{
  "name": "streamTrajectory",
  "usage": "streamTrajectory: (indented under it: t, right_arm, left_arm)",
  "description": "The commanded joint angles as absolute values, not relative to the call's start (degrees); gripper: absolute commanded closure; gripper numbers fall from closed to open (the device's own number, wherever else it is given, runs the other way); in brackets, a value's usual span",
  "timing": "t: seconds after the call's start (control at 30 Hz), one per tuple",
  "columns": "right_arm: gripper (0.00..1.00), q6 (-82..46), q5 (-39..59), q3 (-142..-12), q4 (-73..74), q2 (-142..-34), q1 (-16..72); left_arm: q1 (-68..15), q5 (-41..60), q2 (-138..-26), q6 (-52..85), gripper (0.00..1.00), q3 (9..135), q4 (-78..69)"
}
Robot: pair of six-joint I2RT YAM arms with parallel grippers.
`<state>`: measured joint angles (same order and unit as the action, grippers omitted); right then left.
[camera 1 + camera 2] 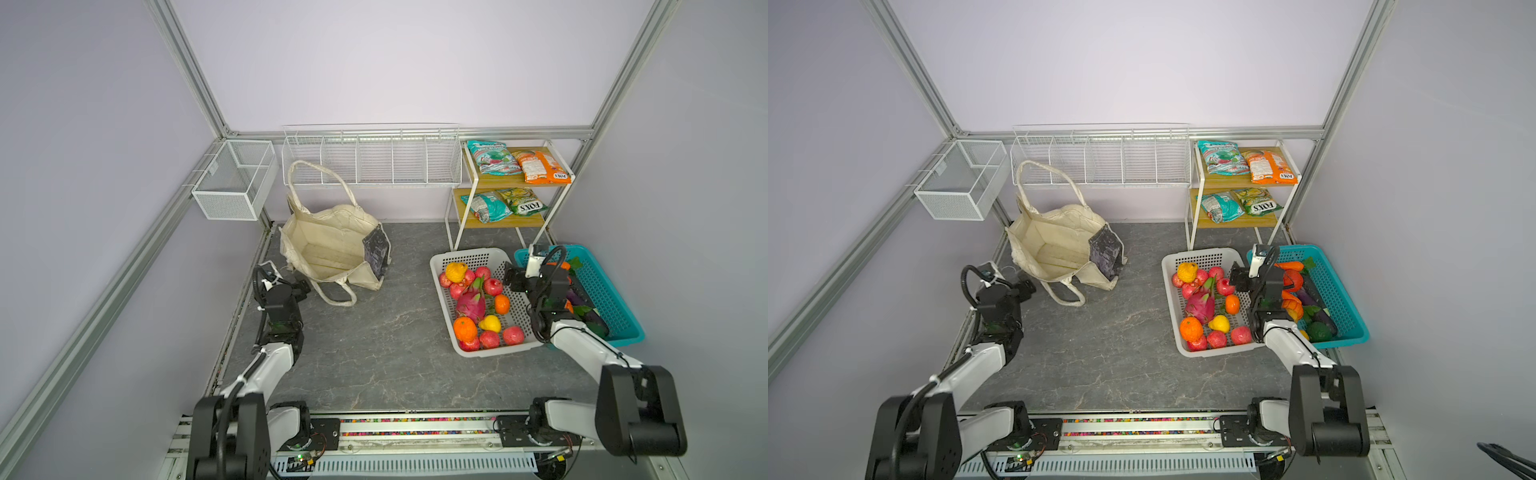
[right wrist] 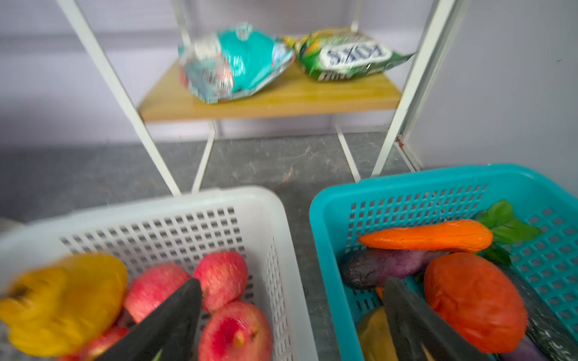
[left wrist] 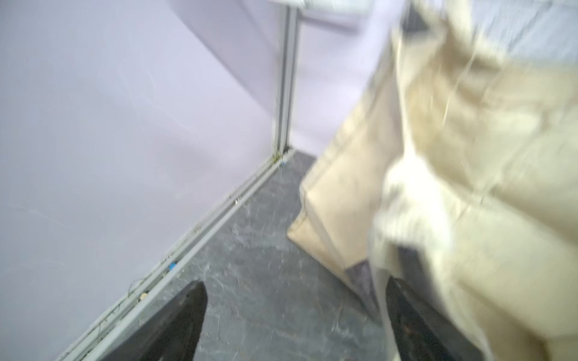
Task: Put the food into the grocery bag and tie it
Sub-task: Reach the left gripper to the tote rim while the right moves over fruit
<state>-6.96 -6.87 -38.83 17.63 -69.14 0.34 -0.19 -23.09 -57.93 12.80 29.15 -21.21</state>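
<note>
Left tool (image 3: 294, 283) spread wide, empty, just beside cream canvas tote (image 1: 324, 249). Right tool (image 2: 292, 281) likewise, above white perforated plastic basket (image 2: 219, 197) edge.

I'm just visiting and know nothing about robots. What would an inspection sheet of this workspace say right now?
Surface: grey marbled tabletop, carrying the bag and two baskets.
Job's things: cream bag open and empty, back left; dragon fruit, large orange, bumpy yellow fruit and yellow pear in the white basket; orange snack packet on the top shelf.
Clutter: red apples; vegetables in the teal basket; three other packets.
Grippers: left gripper open beside the bag; right gripper open above the baskets; both empty.
Cables: black cable loops at both wrists.
Surroundings: wire rack, mesh box, lilac walls.
</note>
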Motion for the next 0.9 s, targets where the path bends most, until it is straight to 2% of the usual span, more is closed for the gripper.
streamTrajectory:
  t: [0.0,0.07,0.2,0.3,0.37,0.5,0.63,0.73,0.87]
  right_arm:
    - [0.05,-20.0,-11.0,-45.5,-5.9,-63.9,1.1]
    - [0.03,-23.8,-9.9,-49.8,-13.5,-62.1,2.0]
    - [0.03,-25.9,-6.6,-58.5,-25.1,-61.4,5.5]
    - [0.02,-26.0,-4.9,-63.3,-32.3,-61.5,9.6]
    - [0.02,-26.5,-3.6,-64.6,-34.9,-60.7,12.7]
    - [0.01,-26.9,-3.3,-64.0,-37.0,-58.7,19.5]
    - [0.0,-27.5,-4.1,-62.4,-36.9,-57.4,26.7]
    - [0.01,-28.2,-5.8,-61.4,-36.5,-57.6,32.3]
    - [0.0,-28.1,-9.3,-61.7,-36.4,-59.7,39.3]
  left_arm:
    - [-0.4,-33.2,-47.3,24.7,0.08,35.7,8.1]
    - [-0.4,-34.6,-43.5,28.1,0.03,38.2,16.6]
    - [-0.4,-30.0,-42.9,34.0,0.01,45.2,29.2]
    - [-0.4,-22.3,-46.6,38.8,0.02,50.8,38.4]
    - [-0.4,-17.1,-46.4,40.9,0.08,52.1,41.6]
    - [-0.4,-10.9,-41.2,44.9,0.15,50.6,43.0]
    - [-0.6,-5.7,-37.8,49.6,0.15,48.3,43.7]
    - [-0.8,-3.0,-36.2,54.4,0.1,45.7,42.7]
    - [-1.5,0.1,-36.4,59.8,0.12,43.3,38.8]
